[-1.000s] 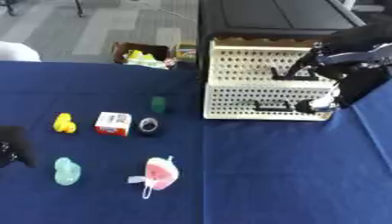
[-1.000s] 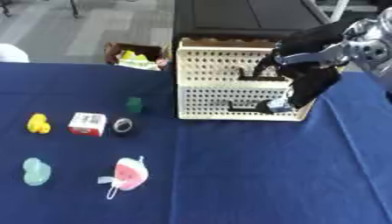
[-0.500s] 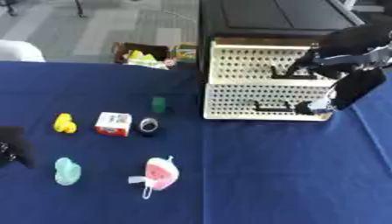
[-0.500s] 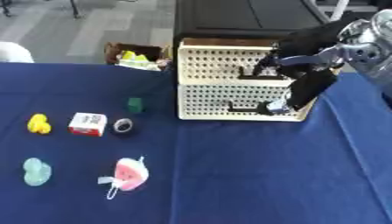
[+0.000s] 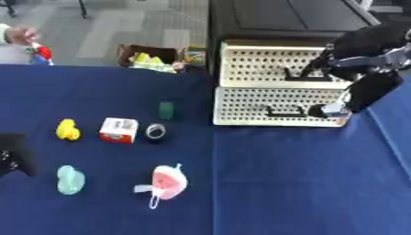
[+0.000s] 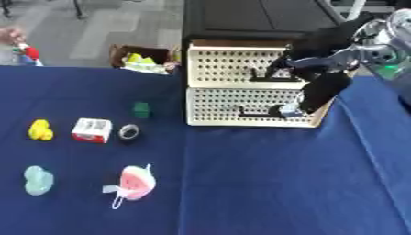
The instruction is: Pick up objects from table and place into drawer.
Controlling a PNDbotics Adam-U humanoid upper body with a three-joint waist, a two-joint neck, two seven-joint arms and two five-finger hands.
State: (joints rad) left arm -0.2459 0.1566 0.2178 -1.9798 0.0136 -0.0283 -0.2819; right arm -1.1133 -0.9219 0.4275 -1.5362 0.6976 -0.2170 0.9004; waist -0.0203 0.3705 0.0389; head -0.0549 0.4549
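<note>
At the right of the frame the right hand (image 6: 309,98) reaches down across the front of the drawer unit (image 5: 277,85), its fingers (image 6: 291,110) pointing left, one at the upper drawer's black handle and one at the lower's. How far the fingers are curled, and whether they grip the handles or only touch the drawer face, cannot be told; they hold none of the table's objects. Both drawers appear shut.

The objects lie on the blue table (image 5: 305,183) at the left and centre, well apart from that hand. A green block (image 5: 166,110) stands nearest the unit, left of its lower corner. Below it, in a row, lie a dark ring (image 5: 156,131), a red and white box (image 5: 119,130) and a yellow duck (image 5: 67,130). Lower still are a pale green toy (image 5: 70,179) and a pink toy (image 5: 167,182) with a white loop.

At the left edge, a dark shape, seemingly the left hand (image 5: 11,153), is held above the table; its fingers cannot be made out.
</note>
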